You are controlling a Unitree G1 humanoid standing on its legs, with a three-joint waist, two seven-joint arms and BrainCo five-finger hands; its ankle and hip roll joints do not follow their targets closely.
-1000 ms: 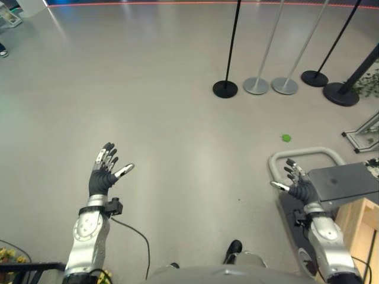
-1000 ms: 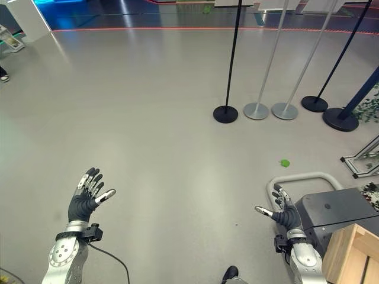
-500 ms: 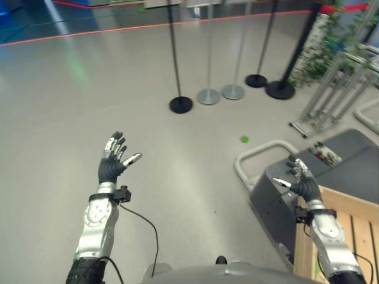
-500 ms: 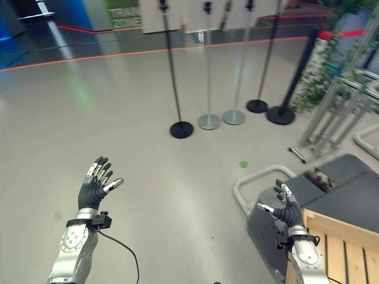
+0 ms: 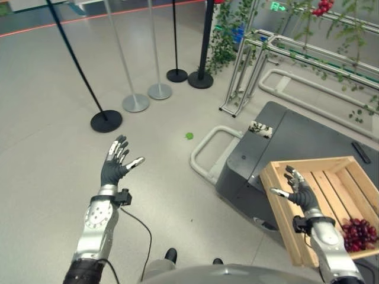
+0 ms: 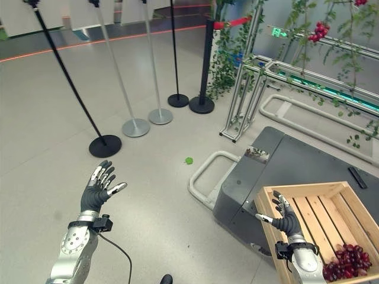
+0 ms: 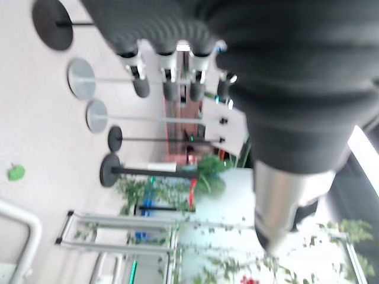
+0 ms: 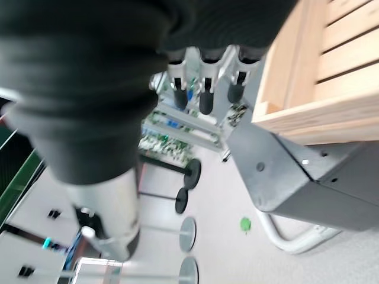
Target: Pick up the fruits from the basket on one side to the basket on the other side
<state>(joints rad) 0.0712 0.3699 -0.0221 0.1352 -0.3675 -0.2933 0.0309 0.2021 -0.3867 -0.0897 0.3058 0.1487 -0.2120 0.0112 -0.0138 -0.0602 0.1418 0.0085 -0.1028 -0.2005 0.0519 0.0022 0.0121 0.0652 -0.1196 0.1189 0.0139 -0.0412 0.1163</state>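
Items as I count them from the head cameras: one wooden crate (image 5: 331, 177), slatted, sitting on one dark grey cart (image 5: 284, 148) with one pale tubular handle (image 5: 204, 157) at its floor-side end. One heap of dark red fruit (image 5: 357, 234) lies in the crate's near right corner; I cannot tell individual pieces apart. One left robot hand (image 5: 115, 165) is raised over bare floor (image 5: 53, 148), well apart from the cart, fingers straight and spread, thumb out to the side, holding nothing. One right robot hand (image 5: 299, 190) hovers above the crate's near left part, fingers straight and apart, thumb out, also holding nothing and not touching the fruit. Five upright stanchion posts with round bases stand on the floor beyond the left robot hand: one black base (image 5: 106, 120) nearest, two silver bases (image 5: 135, 102) side by side, then two more black bases (image 5: 176, 75) further back. One small green object (image 5: 189, 135) lies on the floor between the posts and the cart handle. One metal trellis frame (image 5: 260, 65) with leafy vines stands behind the cart, and I see two clusters of red berries (image 5: 320, 7) hanging near the top.
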